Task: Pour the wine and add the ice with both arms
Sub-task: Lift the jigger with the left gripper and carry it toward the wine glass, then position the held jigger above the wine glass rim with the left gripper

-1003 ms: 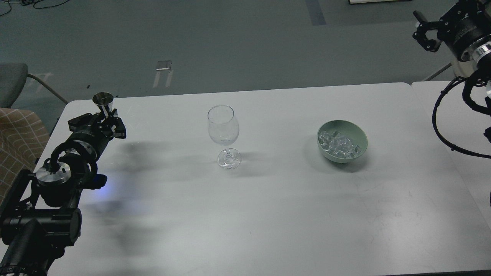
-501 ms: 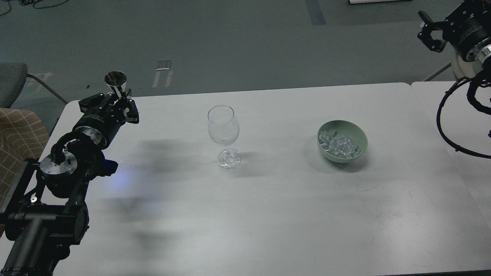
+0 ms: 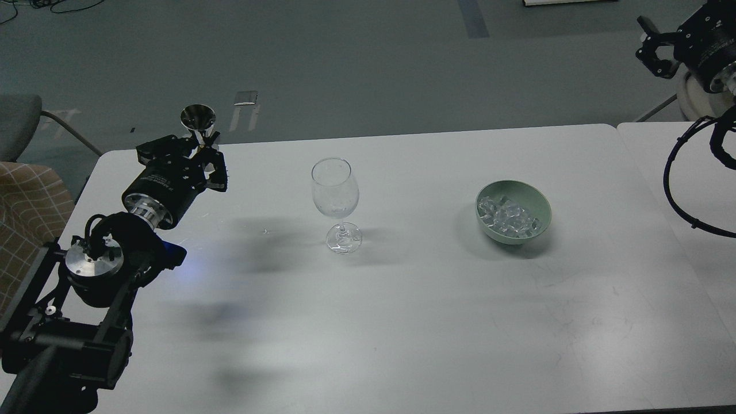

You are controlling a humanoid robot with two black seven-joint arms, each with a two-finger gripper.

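An empty clear wine glass [image 3: 335, 192] stands upright near the middle of the white table [image 3: 402, 322]. A pale green bowl [image 3: 540, 208] to its right holds several clear ice cubes [image 3: 507, 218]. My left gripper [image 3: 202, 150] is shut on the narrow waist of a small shiny metal measuring cup [image 3: 198, 118], held upright above the table's far left, well left of the glass. My right gripper [image 3: 652, 49] is raised at the top right, beyond the table's far edge and far from the bowl; its fingers are too small and dark to judge.
A second table [image 3: 690, 190] adjoins on the right, under the right arm's looped cable [image 3: 675, 190]. A chair [image 3: 23, 172] with a checked cushion stands at the left edge. Grey floor lies beyond the far edge.
My left gripper has risen and moved right toward the glass, carrying the metal cup. My right gripper has drifted slightly right. Glass and bowl have not moved.
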